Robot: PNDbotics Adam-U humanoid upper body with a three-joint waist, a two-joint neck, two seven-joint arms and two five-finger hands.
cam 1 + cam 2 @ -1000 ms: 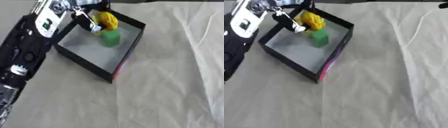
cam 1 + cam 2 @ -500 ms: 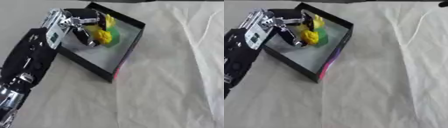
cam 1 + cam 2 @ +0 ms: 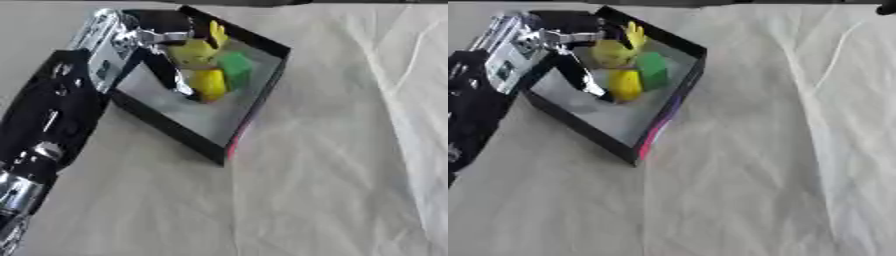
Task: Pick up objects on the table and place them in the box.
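Observation:
A black box (image 3: pixel 171 131) with a pink stripe on its right wall stands on the table at the upper left. Inside it lie a yellow plush toy (image 3: pixel 205 74) and a green block (image 3: pixel 234 70), side by side near the middle of the box. My left hand (image 3: pixel 129 41) reaches into the box from the left. Its fingers (image 3: pixel 171 76) are spread and point to the right and a little down, just left of the toy, and a thumb sticks out above the toy. I see no curl around the toy. My right hand shows in neither view.
A wrinkled cream cloth (image 3: pixel 332 165) covers the table in front of and to the right of the box. My black left forearm (image 3: pixel 44 125) lies across the left side. A small dark shape (image 3: pixel 885 8) sits at the top right corner.
My left hand has come down from above the box's far corner into the box with the yellow toy. The toy now lies on the box floor beside the green block, and the fingers have spread.

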